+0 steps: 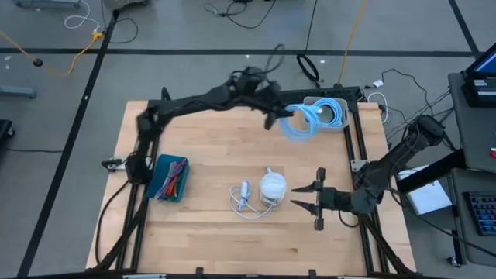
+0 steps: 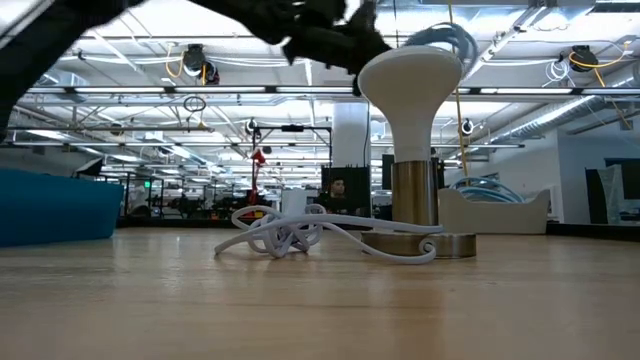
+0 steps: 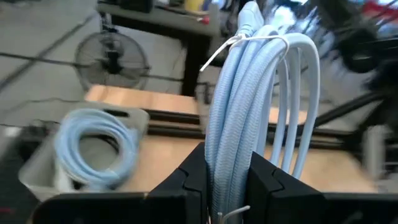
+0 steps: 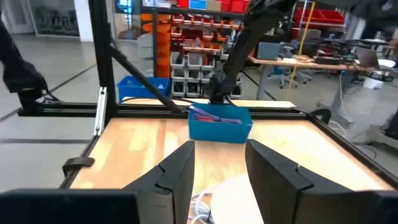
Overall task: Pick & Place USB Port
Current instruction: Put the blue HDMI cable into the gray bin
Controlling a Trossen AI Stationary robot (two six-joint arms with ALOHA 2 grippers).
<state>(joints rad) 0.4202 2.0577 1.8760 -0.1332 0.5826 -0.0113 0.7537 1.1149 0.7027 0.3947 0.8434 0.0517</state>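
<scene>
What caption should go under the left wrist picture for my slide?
The left gripper holds a coiled blue cable above the table, with another blue coil in a tray beyond.

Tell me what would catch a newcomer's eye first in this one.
The left gripper holds a bundled light-blue cable in the air next to the grey tray at the table's far right, where another blue coil lies. Near the middle stands a white lamp with a loose white cable; the right gripper waits open beside it.
</scene>
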